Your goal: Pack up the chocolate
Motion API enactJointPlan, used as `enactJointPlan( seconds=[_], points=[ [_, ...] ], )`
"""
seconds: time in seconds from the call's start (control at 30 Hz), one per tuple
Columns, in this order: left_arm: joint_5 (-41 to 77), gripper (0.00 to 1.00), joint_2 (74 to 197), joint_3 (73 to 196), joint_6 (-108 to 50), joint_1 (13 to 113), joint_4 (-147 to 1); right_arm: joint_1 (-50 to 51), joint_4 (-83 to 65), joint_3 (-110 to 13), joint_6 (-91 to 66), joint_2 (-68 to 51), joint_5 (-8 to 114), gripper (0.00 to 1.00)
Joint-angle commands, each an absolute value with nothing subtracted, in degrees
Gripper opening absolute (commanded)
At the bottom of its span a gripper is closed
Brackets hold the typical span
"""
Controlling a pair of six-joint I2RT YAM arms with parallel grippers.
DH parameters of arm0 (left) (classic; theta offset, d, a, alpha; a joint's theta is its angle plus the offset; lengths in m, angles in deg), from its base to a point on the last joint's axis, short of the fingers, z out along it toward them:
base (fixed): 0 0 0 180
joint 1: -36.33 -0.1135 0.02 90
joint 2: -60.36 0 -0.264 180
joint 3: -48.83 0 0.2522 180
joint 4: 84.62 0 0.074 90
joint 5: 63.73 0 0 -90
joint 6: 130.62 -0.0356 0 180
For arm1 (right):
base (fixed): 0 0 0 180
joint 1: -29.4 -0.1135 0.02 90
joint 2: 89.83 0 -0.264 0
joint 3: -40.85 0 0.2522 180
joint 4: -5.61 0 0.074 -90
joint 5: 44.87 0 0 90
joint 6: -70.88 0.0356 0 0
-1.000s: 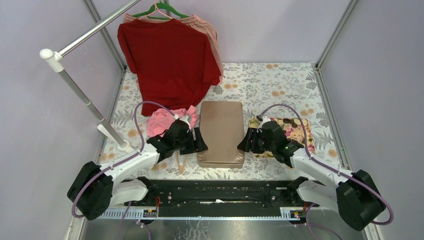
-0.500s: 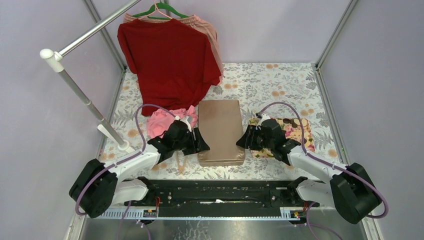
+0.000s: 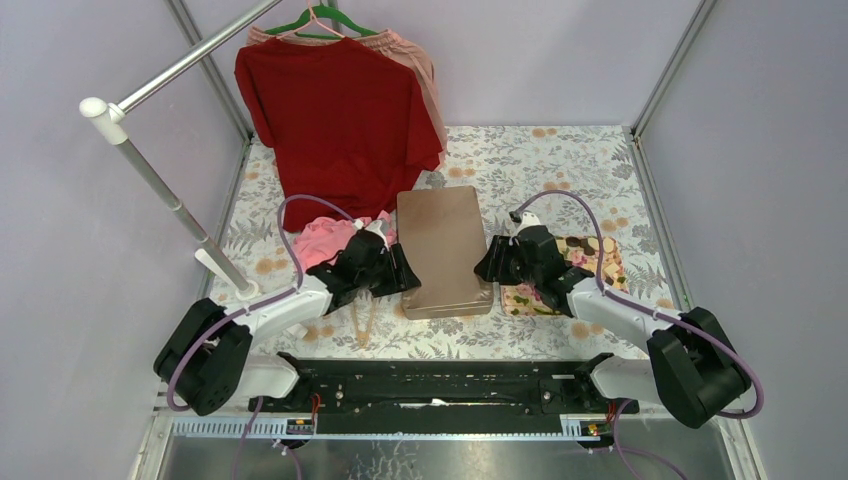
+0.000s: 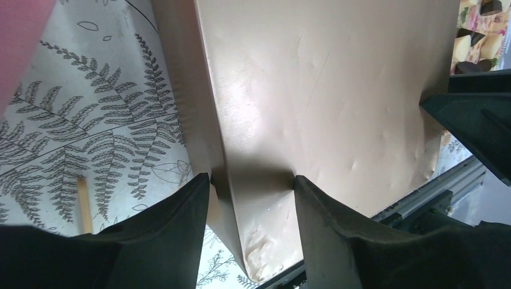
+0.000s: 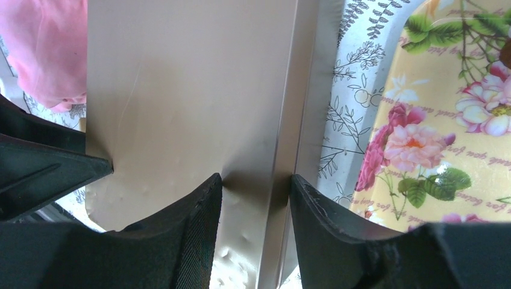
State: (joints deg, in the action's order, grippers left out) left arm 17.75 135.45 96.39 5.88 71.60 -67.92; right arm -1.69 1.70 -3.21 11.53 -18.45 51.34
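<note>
A flat tan metal box (image 3: 440, 250) lies lengthwise in the middle of the flowered table. My left gripper (image 3: 402, 272) is half open on its left rim, one finger on the outer wall and one on the top (image 4: 252, 177). My right gripper (image 3: 487, 265) is half open on its right rim in the same way (image 5: 256, 176). The box fills both wrist views (image 4: 325, 90) (image 5: 187, 90). The chocolate (image 3: 583, 246), dark and pale pieces, lies on a flower-patterned tray (image 3: 600, 275) right of the box. A few pieces show in the left wrist view (image 4: 476, 36). The tray also shows in the right wrist view (image 5: 422, 120).
A red T-shirt (image 3: 335, 120) hangs on a hanger at the back left. A pink cloth (image 3: 325, 240) lies left of the box. A white rail pole (image 3: 160, 180) slants at the left. Thin wooden sticks (image 3: 360, 320) lie near the left arm. The black base rail (image 3: 430, 385) runs along the front.
Both grippers have moved away from the bases with the box between them. The box now sits farther back on the table, and both arms reach farther out.
</note>
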Motion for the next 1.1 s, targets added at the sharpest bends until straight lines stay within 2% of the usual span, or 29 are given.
enactJointPlan(
  seconds=[0.0, 0.33, 0.6, 0.87, 1.07],
  points=[
    [23.4, 0.6, 134.1, 97.0, 2.7, 71.9, -64.3, -1.4, -0.8, -4.9, 9.6, -18.5, 55.4, 0.51],
    [20.5, 0.63, 137.1, 96.0, 3.3, 71.9, -65.0, -1.3, -5.8, -3.2, 11.2, -23.4, 57.9, 0.55],
    [19.7, 0.64, 138.9, 96.7, 3.2, 72.0, -65.1, -1.3, -9.7, 2.4, 13.2, -27.1, 61.1, 0.53],
    [19.4, 0.68, 139.6, 97.4, 3.2, 72.0, -65.0, -1.2, -6.6, 7.6, 16.1, -23.7, 64.2, 0.41],
    [20.9, 0.76, 139.8, 98.0, 3.2, 72.0, -64.2, -1.0, -11.0, 7.7, 16.9, -21.9, 64.0, 0.33]
  ],
)
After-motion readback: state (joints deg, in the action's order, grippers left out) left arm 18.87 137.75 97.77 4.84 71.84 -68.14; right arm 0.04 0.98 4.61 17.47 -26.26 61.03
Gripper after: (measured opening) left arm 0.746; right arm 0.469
